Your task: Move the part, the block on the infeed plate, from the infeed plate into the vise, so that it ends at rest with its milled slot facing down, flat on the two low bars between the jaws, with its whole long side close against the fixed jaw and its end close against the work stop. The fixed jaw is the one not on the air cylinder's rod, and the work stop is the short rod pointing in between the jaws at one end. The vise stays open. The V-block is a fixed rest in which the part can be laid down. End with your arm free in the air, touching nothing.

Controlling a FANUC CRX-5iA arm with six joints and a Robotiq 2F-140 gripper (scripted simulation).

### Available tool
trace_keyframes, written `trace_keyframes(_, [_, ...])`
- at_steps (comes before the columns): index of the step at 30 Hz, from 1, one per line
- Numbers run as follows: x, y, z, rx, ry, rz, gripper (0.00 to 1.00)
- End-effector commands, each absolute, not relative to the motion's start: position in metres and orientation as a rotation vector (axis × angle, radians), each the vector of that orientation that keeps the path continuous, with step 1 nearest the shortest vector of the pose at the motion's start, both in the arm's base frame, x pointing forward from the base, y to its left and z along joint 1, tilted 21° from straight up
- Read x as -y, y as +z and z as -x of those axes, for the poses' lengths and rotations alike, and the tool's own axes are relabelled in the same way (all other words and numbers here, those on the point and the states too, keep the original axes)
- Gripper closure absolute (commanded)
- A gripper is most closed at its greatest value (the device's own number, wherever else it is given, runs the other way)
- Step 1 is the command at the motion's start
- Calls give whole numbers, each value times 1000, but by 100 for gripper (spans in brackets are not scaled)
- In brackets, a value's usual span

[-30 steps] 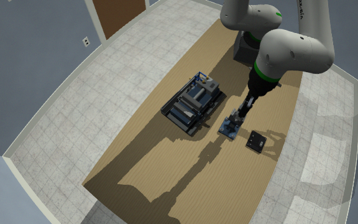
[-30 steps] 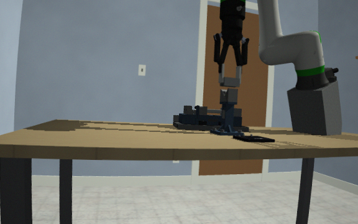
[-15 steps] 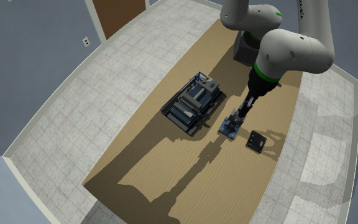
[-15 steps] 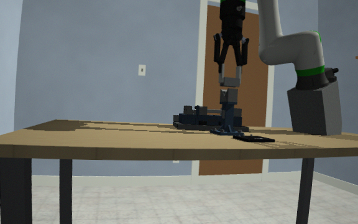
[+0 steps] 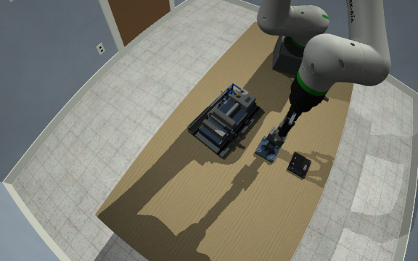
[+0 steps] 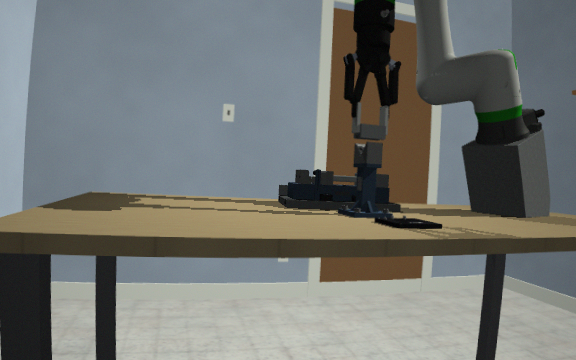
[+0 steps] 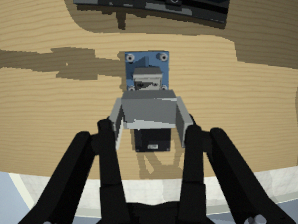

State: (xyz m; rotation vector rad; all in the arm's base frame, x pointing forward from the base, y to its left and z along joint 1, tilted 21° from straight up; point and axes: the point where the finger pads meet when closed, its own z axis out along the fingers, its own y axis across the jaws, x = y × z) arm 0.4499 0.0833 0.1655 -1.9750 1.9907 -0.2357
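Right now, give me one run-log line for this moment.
claw: shut on part | part: in air above V-block, apart | infeed plate: vacated | vise: open

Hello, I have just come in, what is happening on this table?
One robot arm holds a grey block in its gripper, in the air right above the V-shaped rest, not touching it. The black plate it came from lies bare beside it. The vise stands open, with no block in it yet.

A brown door (image 6: 408,150) and a wall outlet (image 6: 228,112) stand behind the wooden table (image 6: 168,230).
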Motion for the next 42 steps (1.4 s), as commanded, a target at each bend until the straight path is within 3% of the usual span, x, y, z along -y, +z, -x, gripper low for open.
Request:
trace_keyframes(1, [-83,166,-450,-1991,-236,1975,100])
trace_keyframes(42, [-79,204,-436,-1991,-236,1975,100])
